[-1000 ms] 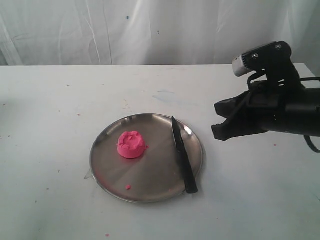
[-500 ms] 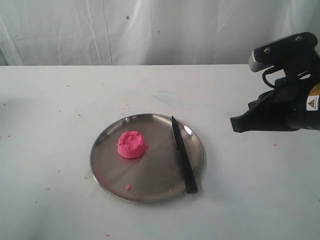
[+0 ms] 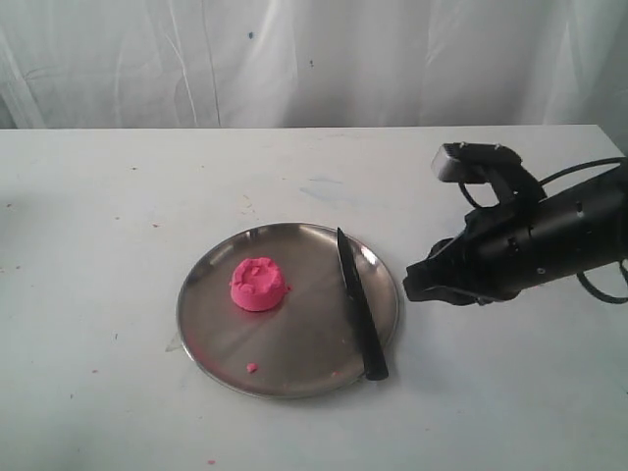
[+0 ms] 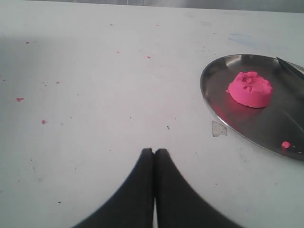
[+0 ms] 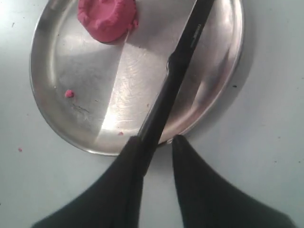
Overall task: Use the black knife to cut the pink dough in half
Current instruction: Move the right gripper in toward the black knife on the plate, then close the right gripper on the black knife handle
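You are lining up on the black knife [image 3: 359, 306], which lies across the right part of the steel plate [image 3: 211, 324], point toward the top of the exterior view and handle end over the lower right rim. The pink dough [image 3: 258, 284] sits whole, left of the plate's centre, apart from the blade. Your right gripper [image 3: 420, 285] hangs just right of the plate, parted a little and holding nothing; in its wrist view the handle end [image 5: 142, 137] runs in front of one finger [image 5: 126, 166] rather than through the gap, so shift sideways until the handle sits squarely between both. Come down low over the rim (the overhanging end probably gives the best purchase), and close firmly, since a slim handle can twist. The left gripper [image 4: 154, 156] waits above bare table, fingers pressed together, empty.
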`<state>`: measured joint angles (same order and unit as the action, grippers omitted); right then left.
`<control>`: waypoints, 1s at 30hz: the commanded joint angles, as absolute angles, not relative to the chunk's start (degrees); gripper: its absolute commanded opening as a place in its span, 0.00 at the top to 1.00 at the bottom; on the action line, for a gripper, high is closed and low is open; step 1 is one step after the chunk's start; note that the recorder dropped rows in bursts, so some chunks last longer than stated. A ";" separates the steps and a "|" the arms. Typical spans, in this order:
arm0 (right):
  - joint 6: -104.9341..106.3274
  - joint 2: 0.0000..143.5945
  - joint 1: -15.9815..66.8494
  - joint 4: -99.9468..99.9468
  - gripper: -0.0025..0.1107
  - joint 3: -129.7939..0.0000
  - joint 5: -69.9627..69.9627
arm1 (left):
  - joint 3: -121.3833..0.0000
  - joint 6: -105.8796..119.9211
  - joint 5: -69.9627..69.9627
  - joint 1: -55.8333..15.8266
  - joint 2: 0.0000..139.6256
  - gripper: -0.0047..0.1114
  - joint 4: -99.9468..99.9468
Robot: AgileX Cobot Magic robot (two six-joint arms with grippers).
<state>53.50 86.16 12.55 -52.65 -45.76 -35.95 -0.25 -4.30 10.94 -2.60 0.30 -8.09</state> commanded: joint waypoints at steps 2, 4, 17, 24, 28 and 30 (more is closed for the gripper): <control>67.01 93.92 9.34 -68.14 0.63 -46.30 -42.29 | 0.00 -4.32 10.73 -2.29 0.00 0.96 -8.49; 74.46 97.04 7.21 -76.41 0.63 -47.38 -48.67 | 0.00 -4.32 10.73 -2.29 0.00 0.96 -8.49; 71.51 107.05 7.39 -72.66 0.63 -54.72 -49.86 | 0.00 -4.32 10.73 -2.29 0.00 0.96 -8.49; 70.53 109.66 9.65 -70.48 0.63 -55.38 -48.82 | 0.00 -4.32 10.73 -2.29 0.00 0.96 -8.49; 69.73 110.58 10.93 -69.22 0.63 -56.50 -47.83 | 0.00 -4.32 10.73 -2.29 0.00 0.96 -8.49; 69.09 110.80 11.06 -68.81 0.63 -56.61 -47.00 | 0.00 -4.32 10.73 -2.29 0.00 0.96 -8.49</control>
<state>69.82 110.46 10.68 -69.63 -56.06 -48.16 -0.25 -4.30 10.94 -2.60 0.30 -8.09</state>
